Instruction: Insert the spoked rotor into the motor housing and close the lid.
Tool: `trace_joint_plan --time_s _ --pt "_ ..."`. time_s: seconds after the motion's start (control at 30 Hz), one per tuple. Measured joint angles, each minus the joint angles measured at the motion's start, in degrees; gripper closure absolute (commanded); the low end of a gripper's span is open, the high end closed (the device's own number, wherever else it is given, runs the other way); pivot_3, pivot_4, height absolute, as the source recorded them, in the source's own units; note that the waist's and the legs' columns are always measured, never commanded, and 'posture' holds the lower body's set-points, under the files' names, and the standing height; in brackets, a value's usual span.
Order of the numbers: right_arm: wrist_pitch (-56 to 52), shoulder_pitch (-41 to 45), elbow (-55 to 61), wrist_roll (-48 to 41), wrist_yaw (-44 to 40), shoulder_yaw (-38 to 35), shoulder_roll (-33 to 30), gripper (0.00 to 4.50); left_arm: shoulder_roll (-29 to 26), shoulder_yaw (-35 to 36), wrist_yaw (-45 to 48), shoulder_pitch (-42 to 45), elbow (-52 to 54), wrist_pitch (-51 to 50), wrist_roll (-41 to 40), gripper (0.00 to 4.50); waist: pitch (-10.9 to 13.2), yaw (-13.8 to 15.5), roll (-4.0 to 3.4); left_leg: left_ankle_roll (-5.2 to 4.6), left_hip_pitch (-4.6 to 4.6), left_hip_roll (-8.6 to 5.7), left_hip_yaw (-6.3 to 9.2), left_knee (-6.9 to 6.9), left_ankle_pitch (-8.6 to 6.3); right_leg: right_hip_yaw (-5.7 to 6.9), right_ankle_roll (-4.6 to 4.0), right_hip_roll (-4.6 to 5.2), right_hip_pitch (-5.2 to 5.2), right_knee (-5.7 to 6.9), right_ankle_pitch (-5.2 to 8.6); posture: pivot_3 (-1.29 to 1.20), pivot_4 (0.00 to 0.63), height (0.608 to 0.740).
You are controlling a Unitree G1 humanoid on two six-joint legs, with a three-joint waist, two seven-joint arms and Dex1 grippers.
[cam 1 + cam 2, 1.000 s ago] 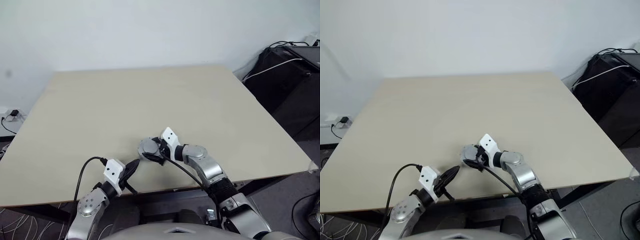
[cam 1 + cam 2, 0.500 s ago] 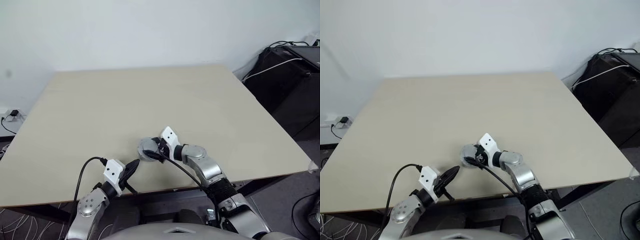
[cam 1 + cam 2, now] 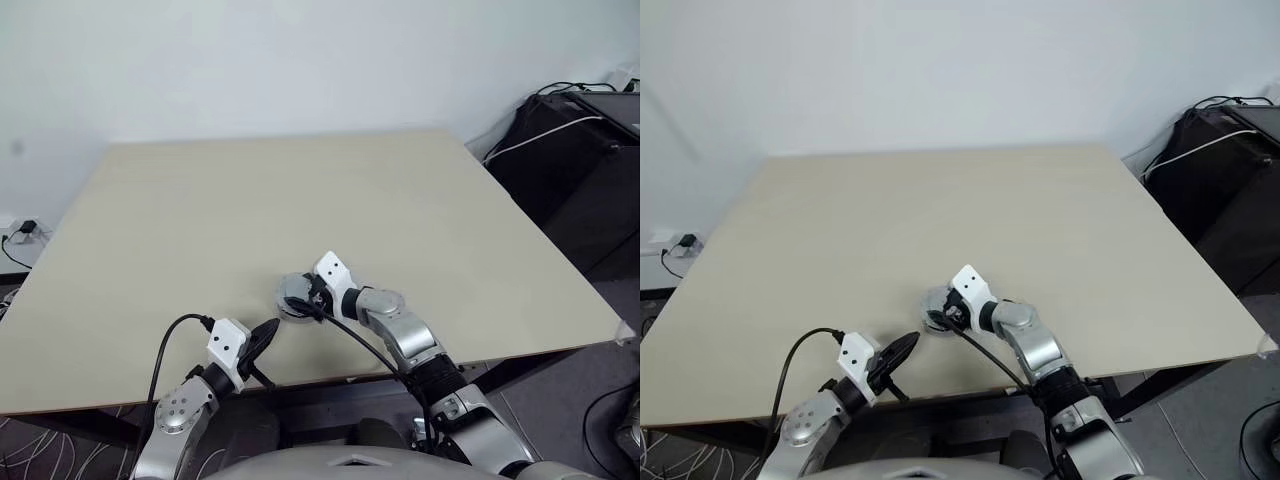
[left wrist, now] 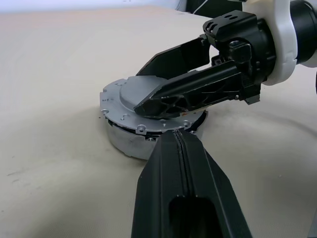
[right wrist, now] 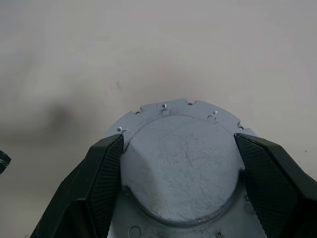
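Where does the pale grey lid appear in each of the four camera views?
Left eye view: lid near the table's front edge, left of centre.
Right eye view: lid same spot.
Left wrist view: lid at centre.
Right wrist view: lid low centre.
Shared landmark: the right end effector over it.

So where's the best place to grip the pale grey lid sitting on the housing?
Across its raised round centre, from above: the lid lies flat on the housing, and the right gripper already has a finger at each side there.
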State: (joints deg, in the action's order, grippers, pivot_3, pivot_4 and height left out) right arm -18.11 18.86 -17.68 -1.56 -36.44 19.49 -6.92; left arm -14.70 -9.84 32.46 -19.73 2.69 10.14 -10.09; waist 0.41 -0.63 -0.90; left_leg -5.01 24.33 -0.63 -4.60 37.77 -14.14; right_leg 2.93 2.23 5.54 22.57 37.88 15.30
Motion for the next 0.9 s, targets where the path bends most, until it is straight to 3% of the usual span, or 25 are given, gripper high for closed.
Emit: trace_joint_plan --time_s 0.9 --pt "-3.68 1.86 0.54 -0.57 -5.73 0.45 -2.60 1.24 -0.01 -0.07 0.07 -0.16 0.00 0.00 0.00 4.50 -0.02 0.07 0.01 0.00 0.00 0.00 0.00 -0.04 0.00 0.00 0.00 0.01 -0.01 -0.08 0.00 0.00 0.000 0.740"
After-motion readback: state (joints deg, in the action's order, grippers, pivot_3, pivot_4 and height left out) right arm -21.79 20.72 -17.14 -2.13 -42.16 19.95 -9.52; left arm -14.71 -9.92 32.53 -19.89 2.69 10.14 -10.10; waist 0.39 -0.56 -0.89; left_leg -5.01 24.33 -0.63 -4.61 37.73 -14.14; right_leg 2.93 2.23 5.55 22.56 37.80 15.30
